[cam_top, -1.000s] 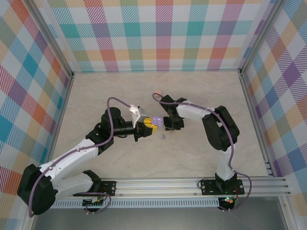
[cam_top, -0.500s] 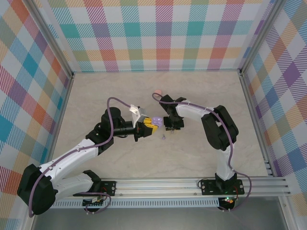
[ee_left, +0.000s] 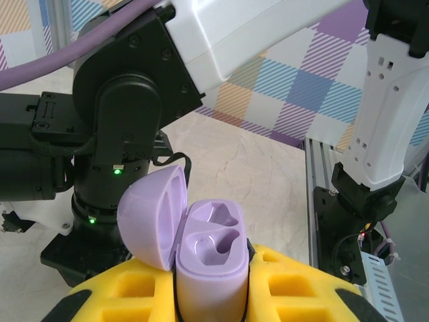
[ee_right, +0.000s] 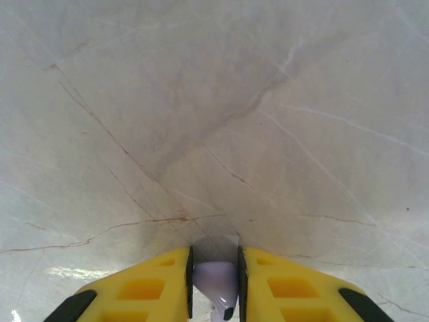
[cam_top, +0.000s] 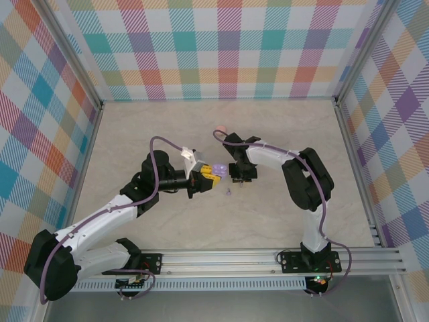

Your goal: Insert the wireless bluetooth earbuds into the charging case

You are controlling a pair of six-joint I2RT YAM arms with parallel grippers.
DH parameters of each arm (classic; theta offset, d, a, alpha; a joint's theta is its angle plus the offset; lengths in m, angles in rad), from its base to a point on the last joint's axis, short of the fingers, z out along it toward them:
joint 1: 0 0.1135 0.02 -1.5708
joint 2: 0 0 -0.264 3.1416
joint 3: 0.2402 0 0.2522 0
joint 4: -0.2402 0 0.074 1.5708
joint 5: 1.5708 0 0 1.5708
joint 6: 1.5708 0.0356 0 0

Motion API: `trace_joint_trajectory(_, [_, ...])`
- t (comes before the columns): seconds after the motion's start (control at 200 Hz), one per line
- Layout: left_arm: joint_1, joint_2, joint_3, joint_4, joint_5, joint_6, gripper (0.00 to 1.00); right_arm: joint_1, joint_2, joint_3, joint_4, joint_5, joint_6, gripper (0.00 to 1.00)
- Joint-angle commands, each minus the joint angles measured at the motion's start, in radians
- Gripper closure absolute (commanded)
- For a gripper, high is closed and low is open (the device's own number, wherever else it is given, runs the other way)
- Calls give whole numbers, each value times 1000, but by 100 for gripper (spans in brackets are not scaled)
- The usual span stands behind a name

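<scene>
Pick-up step: my right gripper point(ee_right: 214, 275) pinched a lilac earbud point(ee_right: 216, 287), left gripper point(ee_left: 211, 298) clamped the open charging case point(ee_left: 208, 278); next I needed alignment over a socket point(ee_left: 213, 243).

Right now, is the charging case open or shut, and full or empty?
Open and empty. In the left wrist view the case has its lid swung back, and both pockets are bare.

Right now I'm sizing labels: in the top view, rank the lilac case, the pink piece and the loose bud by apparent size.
1. The case, held up nearer the camera, so maybe slightly flattered.
2. The pink piece.
3. The loose bud, clearly the smallest.
</scene>
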Motion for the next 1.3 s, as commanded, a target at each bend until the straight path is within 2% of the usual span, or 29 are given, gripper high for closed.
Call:
trace_joint_trajectory(0.0, [-14,-15,-20,32,-18,-2,79,-4,-45,-55,74,-13,-28,75])
trace_joint_trajectory(0.15, [-15,-9,-28,53,-31,3,79,-29,-117,-116,132,-59,-51,75])
trace_joint_trajectory(0.325, [-14,-1,-35,52,-43,95,79,-62,-216,-191,200,-108,-64,75])
trace_joint_trajectory(0.535, [-15,18,-54,127,-66,201,80,-93,-373,-265,250,-143,-88,75])
trace_joint_trajectory(0.91, [-13,79,-27,136,-138,324,80,-108,-642,-332,311,-209,-111,75])
trace_joint_trajectory(1.135, [-13,98,-11,121,-138,338,80,-107,-782,-374,401,-284,-130,75])
trace_joint_trajectory(1.295, [-15,106,-5,144,-135,297,80,-105,-854,-413,493,-345,-137,75])
